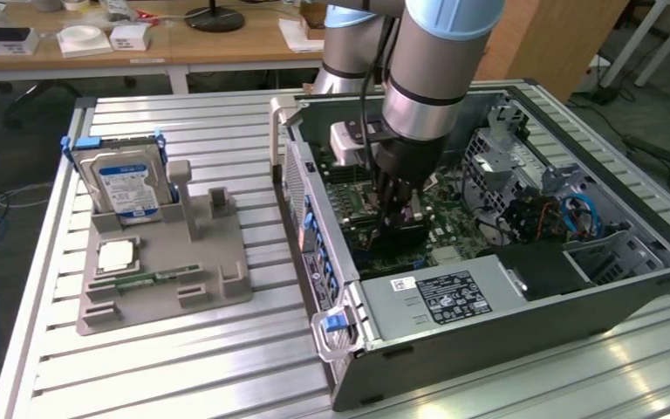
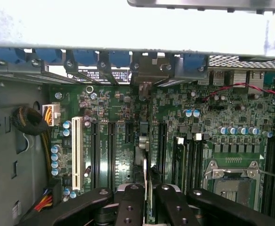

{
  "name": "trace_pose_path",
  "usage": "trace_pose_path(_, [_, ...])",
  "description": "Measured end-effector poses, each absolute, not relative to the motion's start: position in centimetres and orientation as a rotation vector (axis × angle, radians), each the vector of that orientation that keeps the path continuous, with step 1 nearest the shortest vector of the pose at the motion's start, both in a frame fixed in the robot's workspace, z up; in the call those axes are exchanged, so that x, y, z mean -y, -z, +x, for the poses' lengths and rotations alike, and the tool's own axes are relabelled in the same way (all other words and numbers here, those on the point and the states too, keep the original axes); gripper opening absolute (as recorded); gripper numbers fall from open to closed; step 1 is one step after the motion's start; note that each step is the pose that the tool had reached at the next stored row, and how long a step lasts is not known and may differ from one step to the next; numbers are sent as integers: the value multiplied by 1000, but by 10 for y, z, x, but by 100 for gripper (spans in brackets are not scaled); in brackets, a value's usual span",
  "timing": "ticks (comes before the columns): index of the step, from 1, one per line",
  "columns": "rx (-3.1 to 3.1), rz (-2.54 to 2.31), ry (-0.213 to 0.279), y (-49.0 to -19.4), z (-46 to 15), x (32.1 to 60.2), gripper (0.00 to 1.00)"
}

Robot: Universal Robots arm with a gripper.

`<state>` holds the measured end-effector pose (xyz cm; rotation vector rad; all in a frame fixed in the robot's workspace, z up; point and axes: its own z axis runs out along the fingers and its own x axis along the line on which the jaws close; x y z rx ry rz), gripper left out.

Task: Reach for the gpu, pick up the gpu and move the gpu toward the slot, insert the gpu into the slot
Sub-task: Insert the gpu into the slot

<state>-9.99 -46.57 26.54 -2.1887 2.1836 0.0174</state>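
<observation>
The dark gpu (image 1: 398, 234) hangs upright inside the open computer case (image 1: 509, 340), just above the green motherboard (image 1: 352, 188). My gripper (image 1: 396, 205) is shut on its top edge. In the wrist view the card (image 2: 144, 141) shows edge-on as a thin strip between my black fingers (image 2: 130, 200), and its metal bracket (image 2: 146, 73) meets the case's rear openings. It runs parallel to the long black slots (image 2: 111, 153) and sits between two of them. The slot directly under the card is hidden, and I cannot tell whether the card touches it.
A white connector (image 2: 76, 153) and the silver processor socket (image 2: 233, 181) flank the black slots. The power supply (image 1: 452, 297), cables (image 1: 568, 214) and case walls crowd the arm. On the table a grey fixture (image 1: 160, 262) holds a hard drive (image 1: 126, 179) and a processor chip (image 1: 118, 255).
</observation>
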Motion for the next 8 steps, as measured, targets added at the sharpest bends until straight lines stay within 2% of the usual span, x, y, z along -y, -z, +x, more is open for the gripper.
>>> trace_pose_path(8, [-2183,-2188,-16,-271,-101,466,18])
